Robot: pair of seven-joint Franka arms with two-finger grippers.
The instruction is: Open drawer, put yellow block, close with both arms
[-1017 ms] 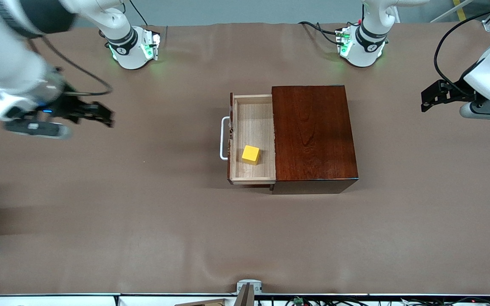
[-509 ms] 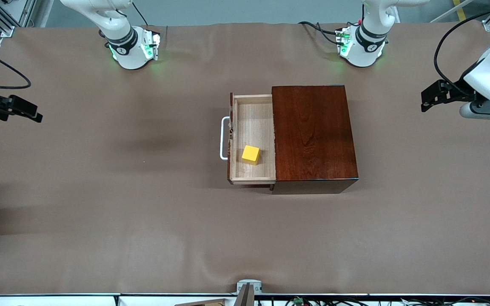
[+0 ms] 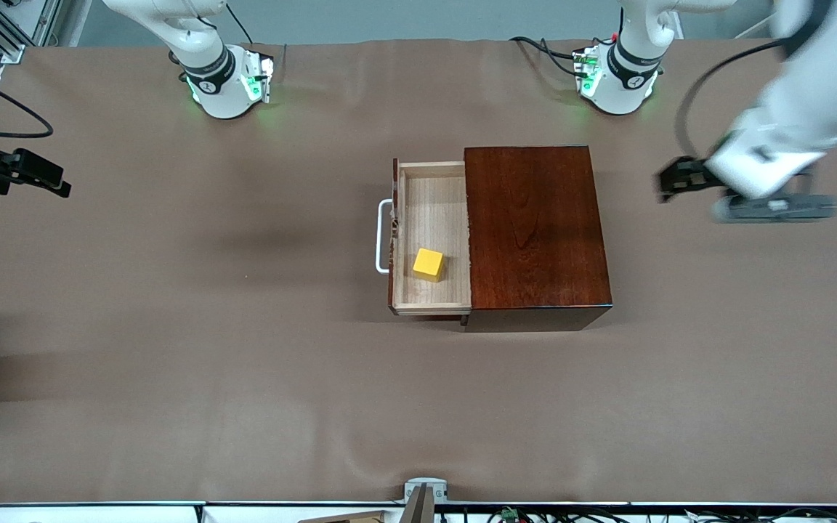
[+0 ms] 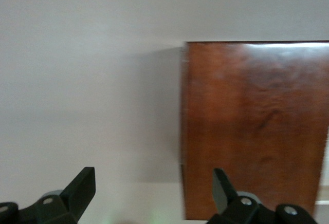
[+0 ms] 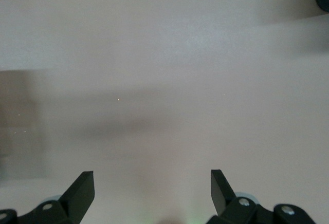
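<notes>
At mid-table the drawer (image 3: 433,240) stood pulled out of the wooden box (image 3: 535,229), with the yellow block (image 3: 429,264) resting inside near its handle (image 3: 382,236). Left gripper (image 4: 154,190) hung over bare table beside the box, jaws spread and empty. Right gripper (image 5: 152,189) hung at the right arm's end of the table, jaws likewise apart, nothing held.

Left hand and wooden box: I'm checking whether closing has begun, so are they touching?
Apart. The front view shows bare table between the left hand and the wooden box; its open fingers hold nothing.
</notes>
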